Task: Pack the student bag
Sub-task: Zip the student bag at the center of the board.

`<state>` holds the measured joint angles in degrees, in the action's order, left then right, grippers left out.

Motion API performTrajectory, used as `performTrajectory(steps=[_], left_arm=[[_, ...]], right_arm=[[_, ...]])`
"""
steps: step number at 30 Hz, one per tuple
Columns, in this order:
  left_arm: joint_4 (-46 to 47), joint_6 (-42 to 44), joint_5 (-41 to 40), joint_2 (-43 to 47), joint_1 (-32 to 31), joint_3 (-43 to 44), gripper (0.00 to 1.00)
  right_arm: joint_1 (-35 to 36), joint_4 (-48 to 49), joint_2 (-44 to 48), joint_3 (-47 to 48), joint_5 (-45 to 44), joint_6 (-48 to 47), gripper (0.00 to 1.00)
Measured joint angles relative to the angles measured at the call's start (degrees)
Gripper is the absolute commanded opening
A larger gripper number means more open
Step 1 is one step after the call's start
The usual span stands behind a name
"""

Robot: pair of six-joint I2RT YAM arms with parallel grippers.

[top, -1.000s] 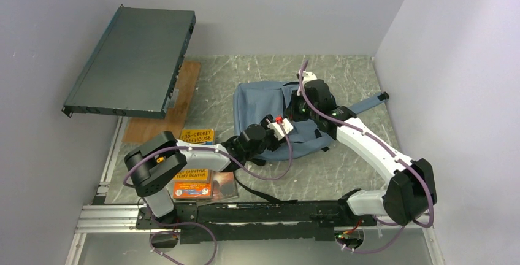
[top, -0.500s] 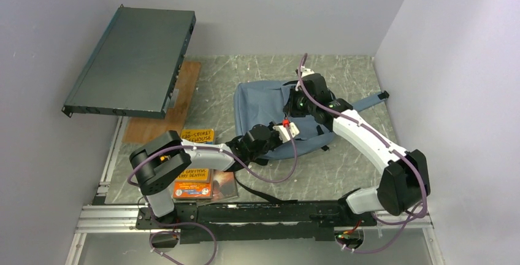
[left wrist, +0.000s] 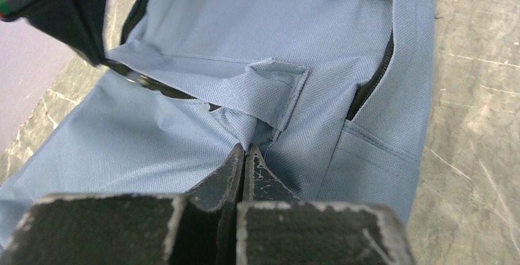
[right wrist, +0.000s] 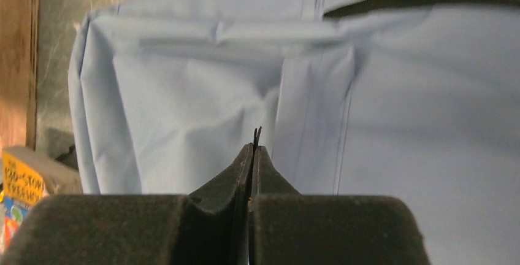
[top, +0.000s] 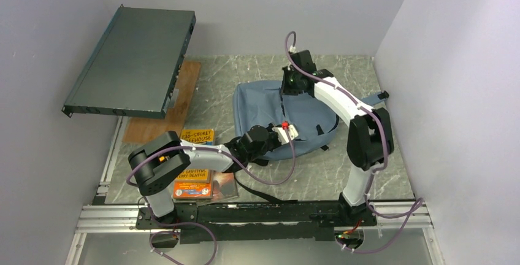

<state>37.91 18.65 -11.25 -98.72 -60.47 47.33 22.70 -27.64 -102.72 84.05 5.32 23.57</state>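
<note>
Top external has the student bag (top: 257, 102) lying on the desk (top: 233, 72), right of middle, with books (top: 195, 182) near the left arm's base, says the first watcher. What is each hand doing?

The second answers: the left hand (left wrist: 245, 154) is clenched on a fold of the bag's cloth just below a sewn loop (left wrist: 270, 87). The right hand (right wrist: 254, 151) is pinched tight on a thin dark tab (right wrist: 257, 134), probably a zip pull, at the bag's far edge.

First: so the step looks like opening the zip?

Second: it seems so. The left should pin the cloth taut and low while the right draws along the dark zip (left wrist: 160, 88), not upward. Otherwise the soft bag may lift and bunch, and the small tab could slip out. Packing has hardly begun, since the books lie outside
</note>
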Motion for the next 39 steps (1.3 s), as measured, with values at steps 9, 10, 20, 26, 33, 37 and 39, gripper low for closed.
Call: performTrajectory(steps=[9,10,20,26,33,37,39], left_arm=[[0.3,-0.1,2.1,0.6,0.0,-1.4,0.0],[0.5,-0.1,2.1,0.8,0.0,-1.4,0.0],[-1.5,-1.8,4.0,1.5,-0.1,-2.0,0.0],[-4.4,-5.4,8.1,1.5,0.0,-1.6,0.1],[-8.0,-10.1,10.7,1.5,1.5,0.0,0.38],[-11.9,-13.7,11.7,2.0,2.0,1.2,0.54],[-14.8,-15.7,11.5,2.5,2.1,2.4,0.66]], right_arm=[[-2.3,2.2,-13.4,18.1,-3.3,-2.8,0.0],[-2.4,1.9,-14.8,20.0,-3.2,-3.1,0.0],[-3.7,4.2,-20.0,25.9,-0.5,-6.3,0.31],[-6.0,2.4,-13.3,23.0,-1.0,-8.8,0.53],[-7.5,0.7,3.9,8.9,-2.4,-10.4,0.61],[-7.9,0.5,9.5,2.2,-3.1,-10.4,0.62],[-8.0,0.6,11.6,-1.3,-3.4,-10.3,0.64]])
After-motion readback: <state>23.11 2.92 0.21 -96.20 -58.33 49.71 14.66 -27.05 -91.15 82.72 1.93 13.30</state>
